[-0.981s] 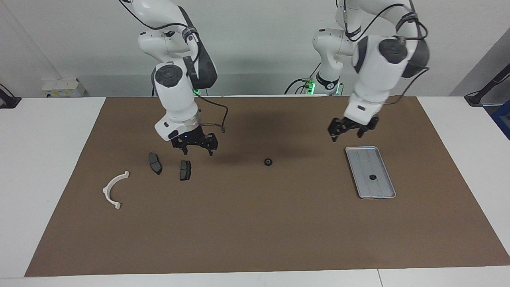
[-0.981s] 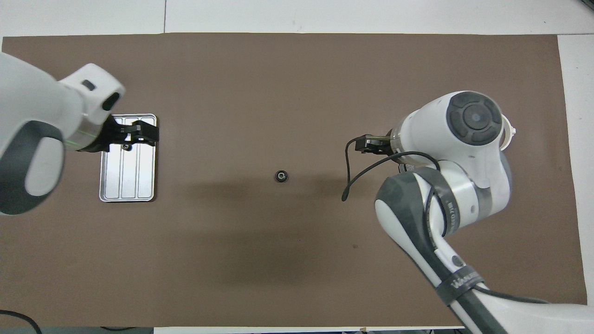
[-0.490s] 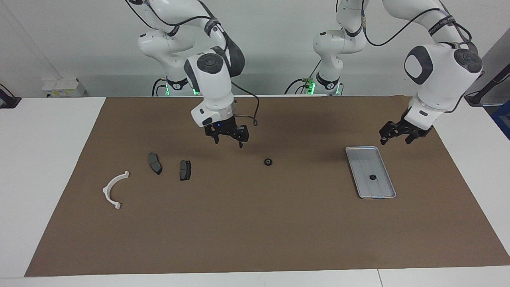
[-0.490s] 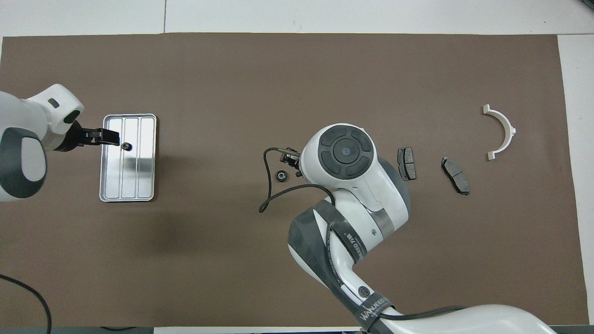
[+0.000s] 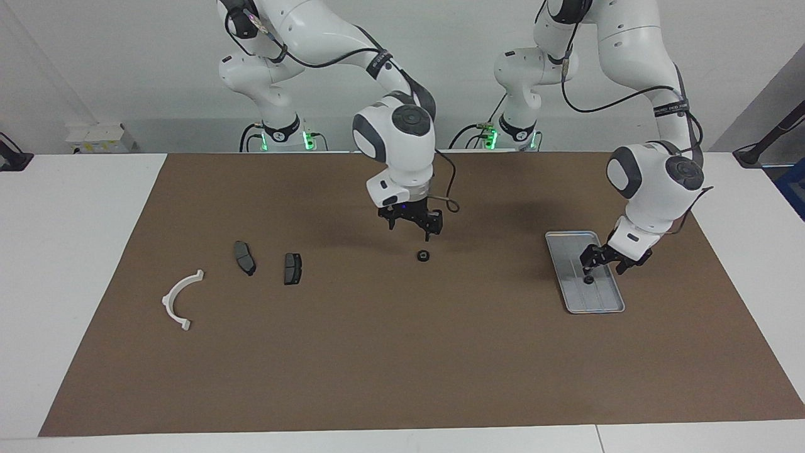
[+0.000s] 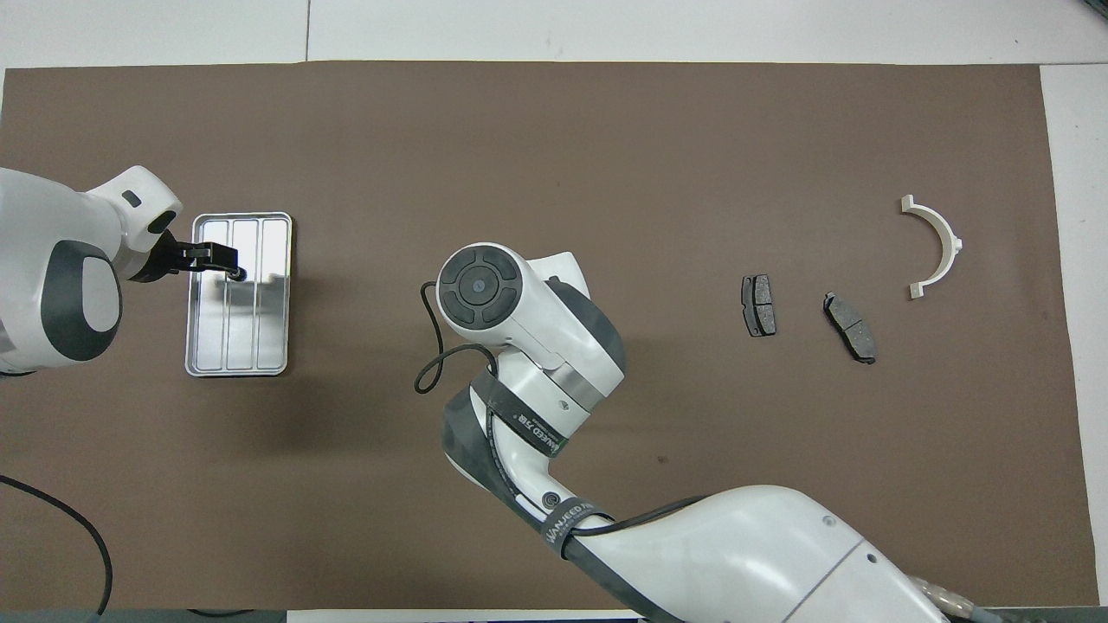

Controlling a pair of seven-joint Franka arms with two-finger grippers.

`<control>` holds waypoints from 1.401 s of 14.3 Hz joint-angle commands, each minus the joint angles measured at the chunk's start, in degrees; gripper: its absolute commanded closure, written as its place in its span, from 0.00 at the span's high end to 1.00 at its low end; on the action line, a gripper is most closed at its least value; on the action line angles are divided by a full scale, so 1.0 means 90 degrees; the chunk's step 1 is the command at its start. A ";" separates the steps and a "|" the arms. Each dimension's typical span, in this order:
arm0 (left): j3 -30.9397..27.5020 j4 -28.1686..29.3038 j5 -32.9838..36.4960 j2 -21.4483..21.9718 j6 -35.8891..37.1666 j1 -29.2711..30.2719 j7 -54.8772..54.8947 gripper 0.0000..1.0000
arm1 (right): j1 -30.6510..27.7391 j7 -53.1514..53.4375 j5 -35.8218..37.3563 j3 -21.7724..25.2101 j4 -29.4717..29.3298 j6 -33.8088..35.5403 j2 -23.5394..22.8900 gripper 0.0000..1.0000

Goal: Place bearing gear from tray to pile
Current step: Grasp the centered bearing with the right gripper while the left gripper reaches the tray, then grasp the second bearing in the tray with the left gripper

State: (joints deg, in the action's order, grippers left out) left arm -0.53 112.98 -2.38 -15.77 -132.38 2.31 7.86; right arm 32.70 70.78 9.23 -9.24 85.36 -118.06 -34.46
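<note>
A small black bearing gear [image 5: 588, 279] [image 6: 235, 274] lies on the ridged silver tray [image 5: 600, 301] [image 6: 256, 339] at the left arm's end of the mat. My left gripper [image 5: 602, 264] [image 6: 228, 262] hangs low over the tray, just above the gear, with its fingers apart and nothing in them. The pile sits at the right arm's end: a white half-ring bracket [image 5: 179, 301] [image 6: 939, 247] and two dark brake pads [image 5: 244, 257] [image 6: 758, 305]. My right gripper [image 5: 412, 228] is open above the middle of the mat; its own arm hides it in the overhead view.
A second small black round part [image 5: 424, 255] lies on the brown mat [image 5: 402, 352] just below the right gripper's fingertips; the right arm covers it in the overhead view. White table borders the mat on all sides but the arms' side.
The left gripper swung out over the tray and came down low over the gear. The right gripper travelled from above the brake pads to above the black part mid-mat.
</note>
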 commanded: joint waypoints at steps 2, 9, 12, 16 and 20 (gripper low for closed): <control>0.0001 0.0366 -0.0087 -0.0035 -0.0592 -0.0052 0.0113 0.88 | -0.0020 0.0104 0.0165 -0.0009 -0.0501 0.0101 -0.0516 0.95; 0.0001 0.0640 -0.0087 -0.0064 -0.0955 -0.0159 0.0044 0.78 | -0.0001 0.0104 0.0146 -0.0009 -0.0442 -0.0085 -0.0585 0.82; 0.0001 0.0650 -0.0087 -0.0103 -0.1062 -0.0189 -0.0073 0.50 | -0.0040 0.0104 0.0117 -0.0018 -0.0354 -0.0037 -0.0575 0.81; 0.0001 0.0679 -0.0087 -0.0103 -0.1072 -0.0325 -0.0473 0.00 | -0.0020 0.0094 0.0048 -0.0018 -0.0266 0.0051 -0.0565 0.81; 0.0001 0.0553 -0.0087 -0.0026 -0.0790 -0.0335 -0.0513 0.00 | -0.0117 0.0065 0.0039 -0.0038 -0.0217 0.0168 -0.0546 0.57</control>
State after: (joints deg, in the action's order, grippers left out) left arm 0.11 117.96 -2.38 -16.74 -140.27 0.26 3.83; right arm 32.69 70.78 9.32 -9.11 82.41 -117.97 -39.36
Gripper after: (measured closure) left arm 0.767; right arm 0.392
